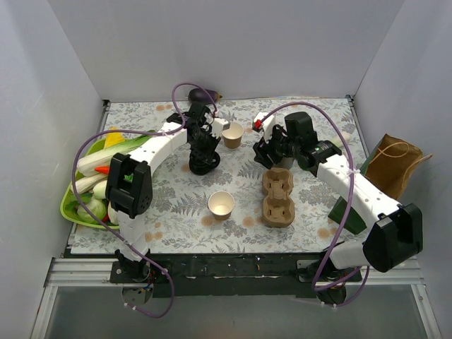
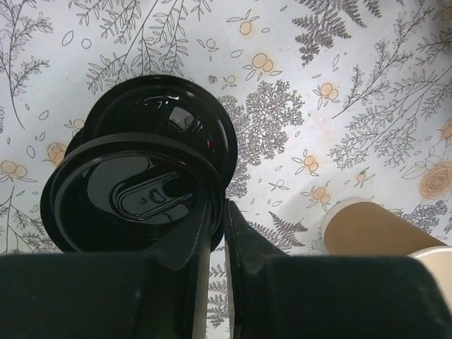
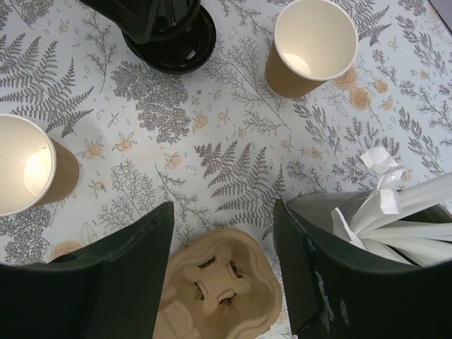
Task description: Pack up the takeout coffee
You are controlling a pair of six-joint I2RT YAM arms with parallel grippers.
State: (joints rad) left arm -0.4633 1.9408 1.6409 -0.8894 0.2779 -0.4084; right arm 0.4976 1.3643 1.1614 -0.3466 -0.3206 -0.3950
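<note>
Jaws of the left gripper (image 2: 217, 208) pinch a lid (image 2: 134, 194) by its rim over the stack (image 2: 176, 113), the right gripper (image 3: 222, 212) holds its jaws spread above a carrier (image 3: 212, 296), and no cup is lidded yet, the farther cup (image 1: 232, 134) standing just right of the left gripper.

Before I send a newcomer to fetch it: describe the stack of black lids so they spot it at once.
On the floral table, look left of the brown cup carriers. The stack of black lids sits under the left gripper, which pinches its top lid. Its neighbours are open tan cups; it alone is flat and black.
</note>
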